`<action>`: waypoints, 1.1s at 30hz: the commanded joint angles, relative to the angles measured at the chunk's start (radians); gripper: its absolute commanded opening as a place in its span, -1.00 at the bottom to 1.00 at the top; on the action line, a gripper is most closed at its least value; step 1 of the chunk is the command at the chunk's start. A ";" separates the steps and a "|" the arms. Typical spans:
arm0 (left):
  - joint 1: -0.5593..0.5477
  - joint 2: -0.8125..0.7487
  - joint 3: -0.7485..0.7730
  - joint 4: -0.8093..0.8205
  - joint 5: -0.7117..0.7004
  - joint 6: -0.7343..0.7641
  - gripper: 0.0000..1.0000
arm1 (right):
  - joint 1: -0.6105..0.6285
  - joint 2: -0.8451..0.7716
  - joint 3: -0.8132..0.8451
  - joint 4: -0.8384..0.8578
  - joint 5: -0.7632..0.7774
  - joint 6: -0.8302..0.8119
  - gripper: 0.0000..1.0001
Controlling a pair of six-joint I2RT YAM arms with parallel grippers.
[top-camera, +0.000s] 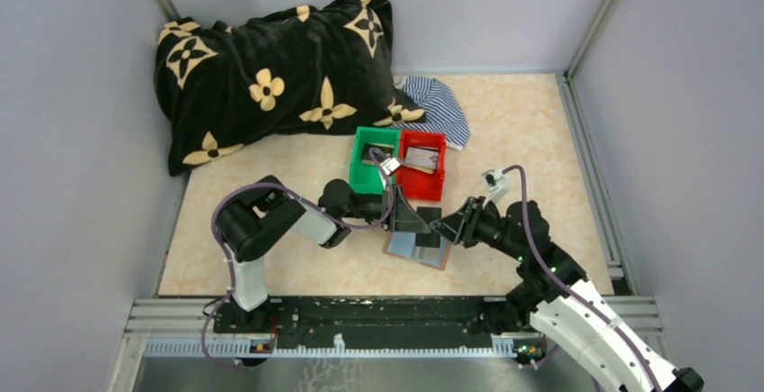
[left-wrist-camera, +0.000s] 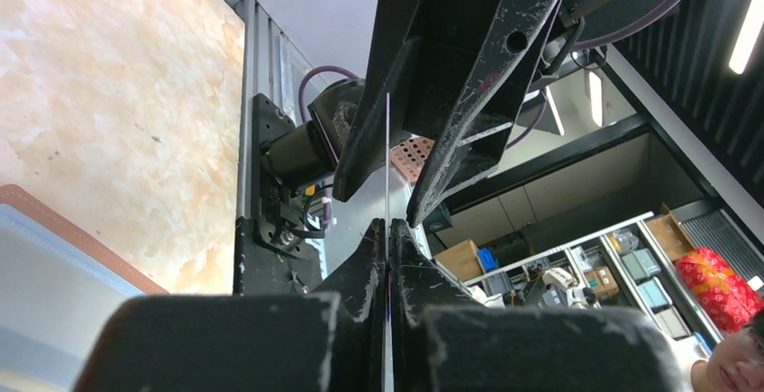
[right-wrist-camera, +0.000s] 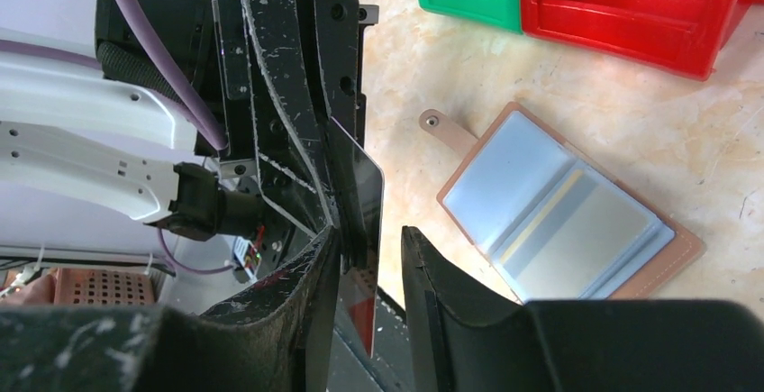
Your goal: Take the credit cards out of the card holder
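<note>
Left gripper [left-wrist-camera: 387,234]: jaws closed on a card [left-wrist-camera: 387,162], which is seen edge-on as a thin line running straight out from between them.

Right gripper [left-wrist-camera: 382,205]: directly beyond the jaws and facing them. Its two scuffed black fingers [left-wrist-camera: 477,95] stand one on each side of the card edge, with a gap visible on both sides.

Holder [left-wrist-camera: 63,257]: left of the jaws, flat on the table [left-wrist-camera: 108,95]. Only a brown-edged corner and a blue-grey panel are visible.

Beyond and left of the jaws: a metal rail [left-wrist-camera: 255,50] and a black motor housing [left-wrist-camera: 293,153].

Right of the jaws: distant shelving [left-wrist-camera: 631,266].
</note>
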 commanded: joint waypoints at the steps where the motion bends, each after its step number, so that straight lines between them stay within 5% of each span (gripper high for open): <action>1: -0.003 -0.012 0.019 0.247 -0.009 0.004 -1.00 | -0.004 -0.025 0.016 -0.005 -0.009 -0.003 -0.35; 6: -0.002 -0.013 0.026 0.247 -0.001 0.003 -1.00 | -0.004 -0.053 0.007 -0.021 -0.012 0.001 -0.38; 13: -0.002 -0.025 0.016 0.247 0.001 0.007 -1.00 | -0.004 -0.039 -0.014 0.015 -0.025 0.005 -0.99; 20: -0.002 -0.023 0.021 0.247 0.007 0.005 -1.00 | -0.005 -0.012 -0.004 0.030 -0.035 -0.022 -1.00; 21: -0.002 -0.020 0.024 0.247 0.012 0.000 -0.92 | -0.004 -0.008 -0.003 0.032 -0.036 -0.027 -1.00; 23: -0.001 -0.021 0.027 0.248 0.023 -0.014 -0.39 | -0.004 0.005 0.012 0.021 -0.028 -0.050 -1.00; 25: 0.009 -0.041 0.027 0.247 0.043 -0.037 -0.08 | -0.004 0.034 0.049 -0.012 -0.009 -0.112 -1.00; 31: 0.075 -0.190 -0.038 0.244 0.079 -0.059 0.47 | -0.004 0.232 0.237 -0.104 0.079 -0.282 -1.00; 33: 0.115 -0.217 -0.066 0.239 0.090 -0.052 0.51 | -0.004 0.304 0.284 -0.078 0.085 -0.315 -1.00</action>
